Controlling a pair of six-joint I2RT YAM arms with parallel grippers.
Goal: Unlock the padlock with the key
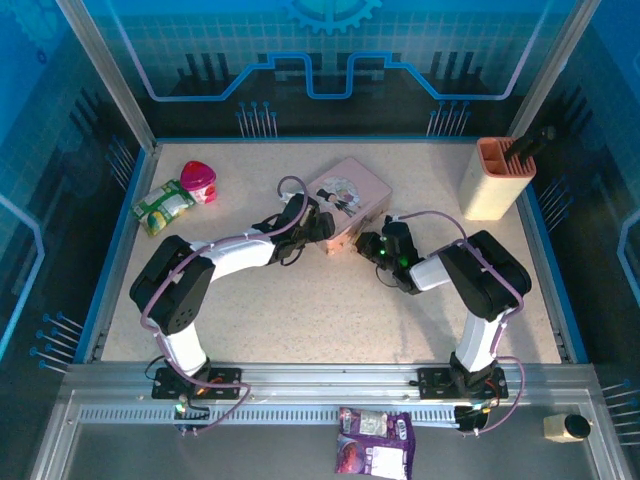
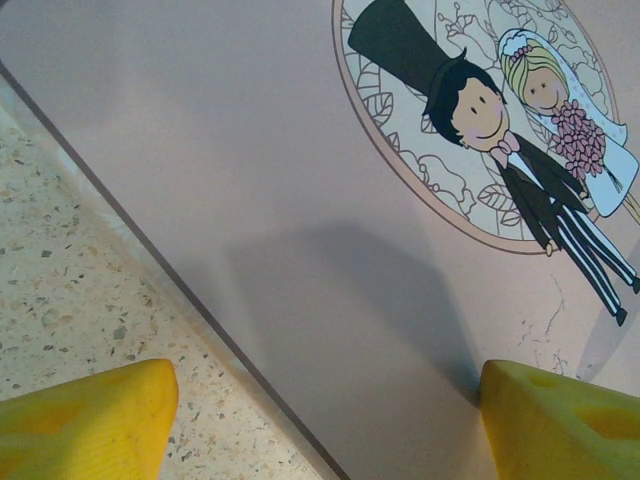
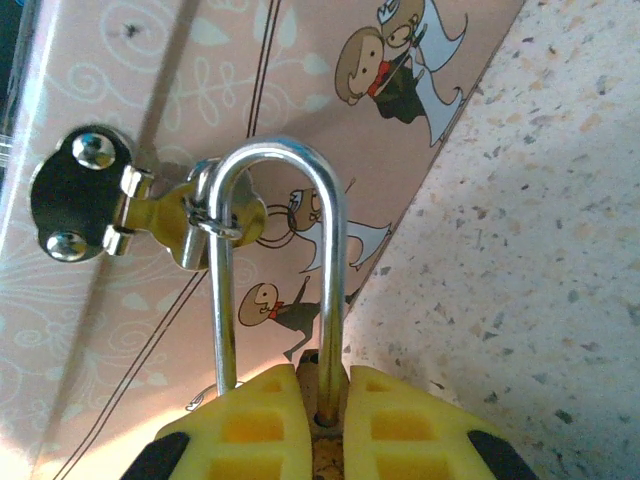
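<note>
The padlock shows its brass body between the yellow fingers of my right gripper, which is shut on it. Its silver shackle loops up through the brass hasp on the side of the pink illustrated tin. One shackle leg enters the body; the other runs down behind a finger. In the top view my right gripper sits at the tin's near right side. My left gripper is open over the tin's lid edge, one finger above the table, the other above the lid. The key is out of view.
A beige holder stands at the back right. A pink-red cup and a green-white packet lie at the back left. A purple packet rests on the front rail, outside the speckled table.
</note>
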